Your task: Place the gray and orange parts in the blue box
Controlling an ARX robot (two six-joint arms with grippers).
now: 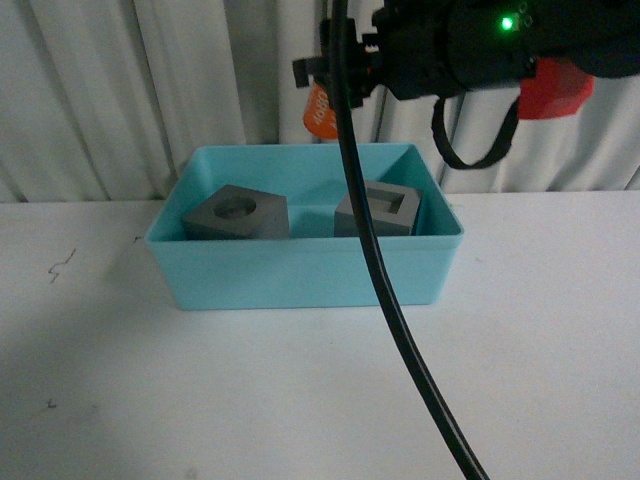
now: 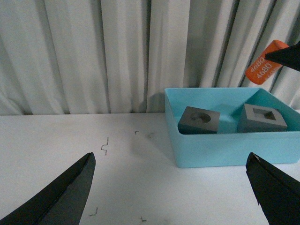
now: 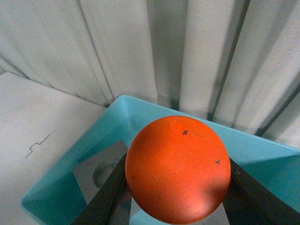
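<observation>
I am holding the orange cylinder (image 3: pixel 177 168) in the right gripper (image 3: pixel 176 194), with the jaws closed on its sides; it is hanging in the air above the rear of the box (image 1: pixel 300 272), not yet inside it. In the left wrist view the cylinder (image 2: pixel 266 64) is showing its white digits and sitting tilted, above the box's far right corner. Both gray cubes are already lying in the box: the round-recess cube (image 1: pixel 236 213) toward the left, the square-recess cube (image 1: pixel 378 210) toward the right, apart from each other.

In my judgement the step in hand is the lowering and release. To do it well:

- I am aiming for bare box floor, either between the two cubes or behind them, so that the cylinder is not landing on a cube edge and rolling.
- I am planning to bring the gripper down inside the rim before releasing; a drop from this height is likely to bounce a round part out.
- I am watching the black cable (image 1: pixel 385 290) crossing the front view, since it is hiding part of the square-recess cube.

The left gripper (image 2: pixel 173 187) is hovering over the counter (image 1: pixel 300 400) beside the box, jaws spread wide and gripping nothing. I am keeping it clear of the box.
</observation>
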